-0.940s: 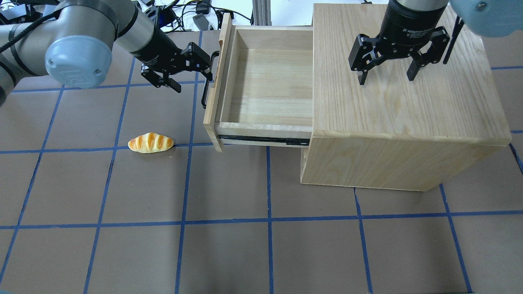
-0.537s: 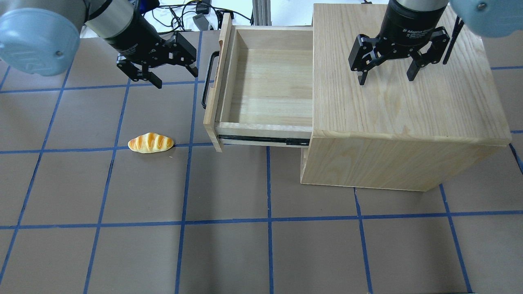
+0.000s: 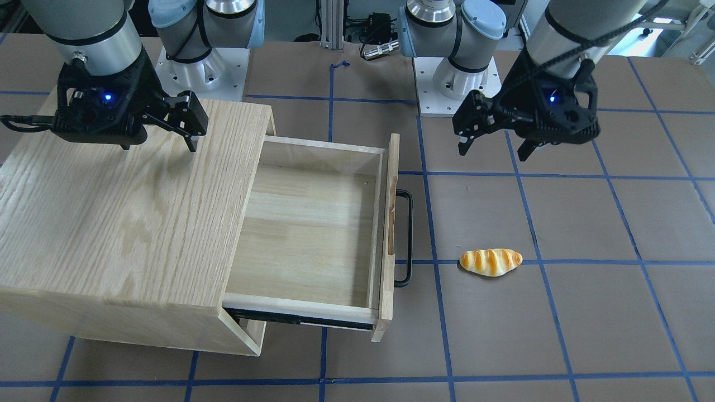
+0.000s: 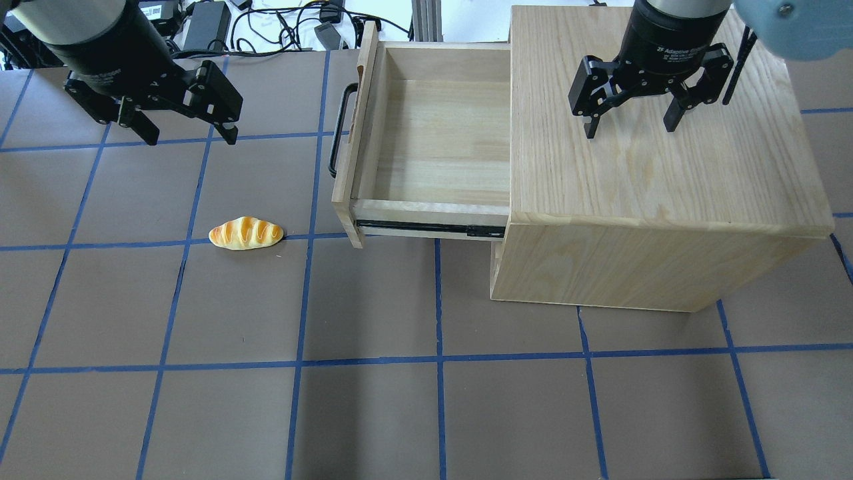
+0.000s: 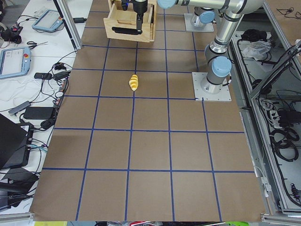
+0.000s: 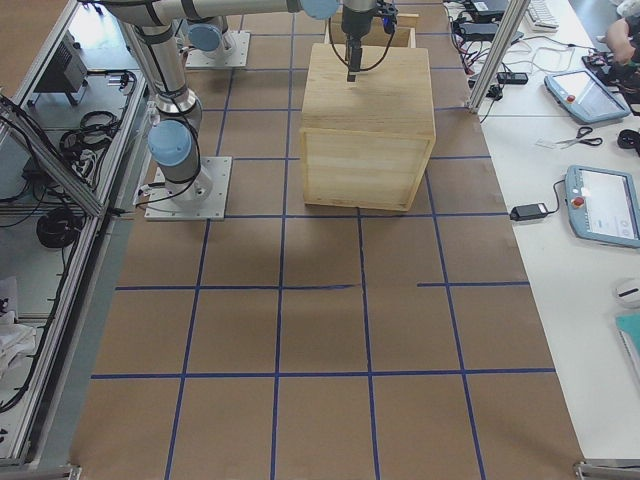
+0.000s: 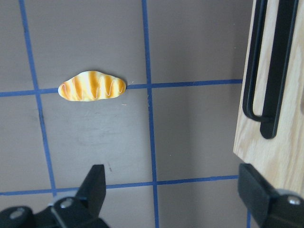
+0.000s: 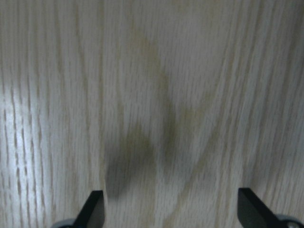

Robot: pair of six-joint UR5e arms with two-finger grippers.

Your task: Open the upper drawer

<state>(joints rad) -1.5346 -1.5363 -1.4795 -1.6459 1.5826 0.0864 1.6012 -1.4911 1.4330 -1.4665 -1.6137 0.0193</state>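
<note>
The upper drawer (image 4: 440, 140) is pulled far out of the oak cabinet (image 4: 653, 133), its light-wood tray empty. Its front panel carries a black bar handle (image 4: 338, 130), also seen in the front view (image 3: 406, 237) and the left wrist view (image 7: 268, 71). My left gripper (image 4: 186, 137) is open and empty, hanging above the table well left of the handle; in the front view it (image 3: 494, 151) is at the right. My right gripper (image 4: 628, 128) is open and empty just above the cabinet top, and also shows in the front view (image 3: 159, 142).
A toy bread roll (image 4: 246, 233) lies on the brown table left of the drawer front; it also shows in the left wrist view (image 7: 92, 86) and the front view (image 3: 490, 261). Cables and devices lie beyond the table's far edge (image 4: 280, 20).
My left gripper has let go of the handle and moved away to the left, turning to point downward. The drawer and the right gripper have not moved.
</note>
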